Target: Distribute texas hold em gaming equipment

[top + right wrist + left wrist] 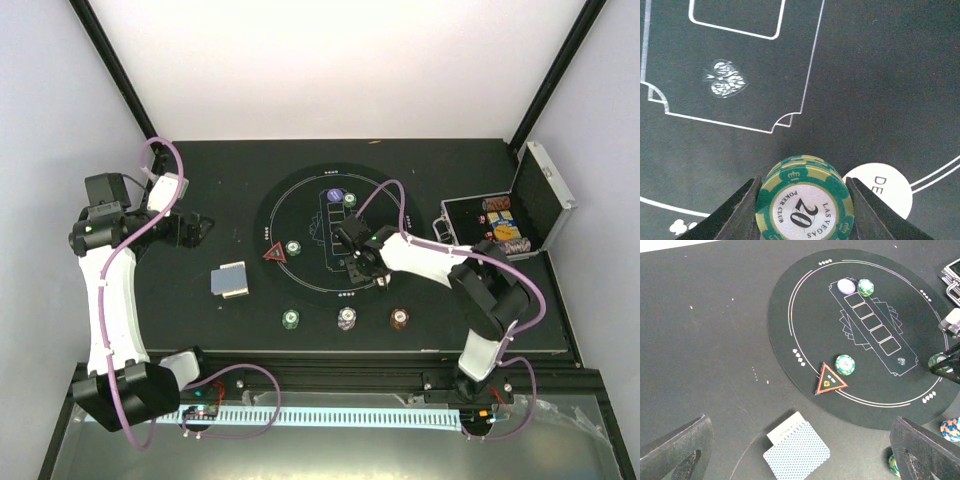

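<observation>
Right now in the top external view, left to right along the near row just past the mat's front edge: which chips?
Green chip → white chip → maroon chip. All three lie on the table off the round mat, each apart from the next.

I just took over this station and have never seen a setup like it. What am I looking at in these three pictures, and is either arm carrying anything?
You see two white robot arms bolted at the near edge of a black table. The overhead picture looks down on both; the other two come from cameras on each wrist.

On the table lies a round black mat with white lines. On it sit green chips, a red triangle marker and a pale round chip. More chips line the near side. A small stack of blue-backed cards lies left of the mat; an open silver case stands on the right.

The right gripper holds a stack of green chips between its fingers, above the mat beside a white round button. The left gripper is open and empty.
</observation>
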Robot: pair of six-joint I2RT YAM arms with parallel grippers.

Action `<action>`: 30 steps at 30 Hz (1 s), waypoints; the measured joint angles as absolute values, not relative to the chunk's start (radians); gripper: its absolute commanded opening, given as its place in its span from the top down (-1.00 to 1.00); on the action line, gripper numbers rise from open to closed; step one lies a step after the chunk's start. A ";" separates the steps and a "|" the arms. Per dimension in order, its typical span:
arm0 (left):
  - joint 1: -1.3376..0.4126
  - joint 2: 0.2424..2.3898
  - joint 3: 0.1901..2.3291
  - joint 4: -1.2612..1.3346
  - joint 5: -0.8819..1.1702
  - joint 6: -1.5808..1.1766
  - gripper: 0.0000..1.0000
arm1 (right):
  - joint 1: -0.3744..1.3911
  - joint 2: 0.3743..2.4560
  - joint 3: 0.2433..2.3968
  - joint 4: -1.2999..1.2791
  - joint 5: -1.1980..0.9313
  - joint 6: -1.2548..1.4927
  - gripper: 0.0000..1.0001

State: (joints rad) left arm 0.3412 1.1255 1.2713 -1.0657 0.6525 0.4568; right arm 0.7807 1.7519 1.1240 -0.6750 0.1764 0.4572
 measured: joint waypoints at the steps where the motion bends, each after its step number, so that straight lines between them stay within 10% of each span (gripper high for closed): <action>1: 0.341 1.126 1.271 -1.066 0.653 0.457 -0.98 | 0.770 1.761 1.116 -0.667 0.174 0.453 0.48; 13: 0.341 1.126 1.272 -1.067 0.658 0.457 -0.98 | 0.737 1.818 1.085 -0.575 0.135 0.448 0.44; 21: 0.341 1.126 1.272 -1.069 0.660 0.456 -0.98 | 0.734 1.808 1.078 -0.566 0.128 0.452 -0.29; 30: 0.341 1.126 1.272 -1.069 0.672 0.455 -0.98 | 0.792 1.625 1.086 -0.651 0.178 0.469 -0.62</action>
State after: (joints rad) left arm 0.3412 1.1255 1.2716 -1.0691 0.6716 0.4545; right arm 0.7921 1.6245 1.0863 -0.6510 0.1783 0.4690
